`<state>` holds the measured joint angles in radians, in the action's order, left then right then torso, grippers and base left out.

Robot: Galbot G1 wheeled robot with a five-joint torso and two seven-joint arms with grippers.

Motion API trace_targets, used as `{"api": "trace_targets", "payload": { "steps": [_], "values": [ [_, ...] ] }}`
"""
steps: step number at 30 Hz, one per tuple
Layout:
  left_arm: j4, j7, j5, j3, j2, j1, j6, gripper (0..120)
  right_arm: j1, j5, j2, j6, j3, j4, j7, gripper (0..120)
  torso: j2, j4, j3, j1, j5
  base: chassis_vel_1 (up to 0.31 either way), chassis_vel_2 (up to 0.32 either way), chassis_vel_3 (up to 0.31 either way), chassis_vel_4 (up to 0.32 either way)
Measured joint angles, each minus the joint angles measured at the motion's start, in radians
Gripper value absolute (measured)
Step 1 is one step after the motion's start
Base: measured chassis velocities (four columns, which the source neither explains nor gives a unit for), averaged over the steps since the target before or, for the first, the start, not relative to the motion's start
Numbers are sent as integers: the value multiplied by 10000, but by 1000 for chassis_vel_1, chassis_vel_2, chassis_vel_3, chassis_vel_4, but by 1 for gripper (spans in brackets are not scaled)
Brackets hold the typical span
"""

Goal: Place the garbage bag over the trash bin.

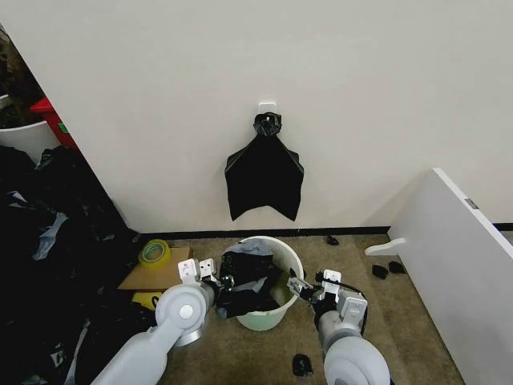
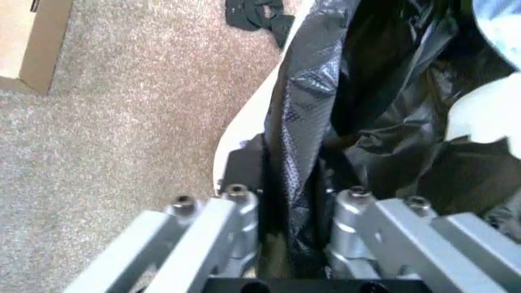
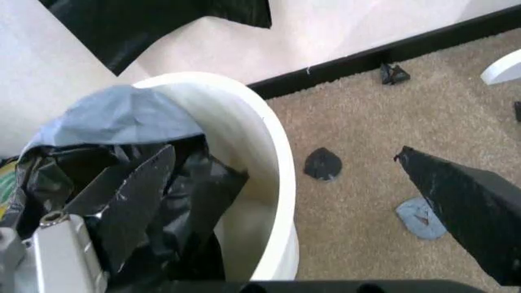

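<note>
A round white trash bin stands on carpet below a black bundle hung on the wall. The black garbage bag sits bunched inside it, spilling over its left rim. The left gripper pinches that edge; the right gripper is spread at the bin's right rim.

One white bin, one black bag (crumpled inside), two tools
</note>
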<state>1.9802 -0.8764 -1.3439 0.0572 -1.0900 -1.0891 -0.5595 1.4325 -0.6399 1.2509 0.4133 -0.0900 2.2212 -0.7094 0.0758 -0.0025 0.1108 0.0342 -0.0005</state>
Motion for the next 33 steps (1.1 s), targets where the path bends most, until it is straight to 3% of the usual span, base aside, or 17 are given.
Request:
{"api": "trace_targets", "payload": {
  "steps": [4,12,16,19,20,24,28,33],
  "values": [
    [-38,82,24,6,-46,-40,84,4,-35,14,-18,-15,1,-7,-1,100,0,-1,0,0,-2,0,0,0,0],
    [-202,229,95,9,-175,-29,443,4,-41,31,-79,-30,-5,29,-1,100,0,0,0,0,0,0,0,0,0],
    [-224,663,646,14,-221,-175,1159,4,-11,55,-123,-13,-29,198,-14,100,0,-1,0,0,-1,0,0,0,0],
    [-184,1491,2234,1,-202,-568,2395,4,-1,-181,-213,174,-75,813,-23,100,0,1,0,0,-1,0,0,0,0],
    [-184,1491,2234,1,-202,-568,2395,4,-1,-181,-213,174,-75,813,-23,100,0,1,0,0,-1,0,0,0,0],
    [29,2314,3511,-36,-94,-989,3280,4,-21,-1417,-412,637,-227,1778,72,100,0,-1,-1,0,-2,0,0,0,0],
    [282,3205,4745,-115,28,-1524,4043,4,-226,-3869,-804,1317,-661,2747,293,100,0,1,-1,0,-2,0,0,0,0],
    [447,3738,5795,-298,93,-1966,4528,4,-598,-5247,-987,1723,-704,2840,133,100,0,0,-1,0,-1,0,0,0,0]
  ]
}}
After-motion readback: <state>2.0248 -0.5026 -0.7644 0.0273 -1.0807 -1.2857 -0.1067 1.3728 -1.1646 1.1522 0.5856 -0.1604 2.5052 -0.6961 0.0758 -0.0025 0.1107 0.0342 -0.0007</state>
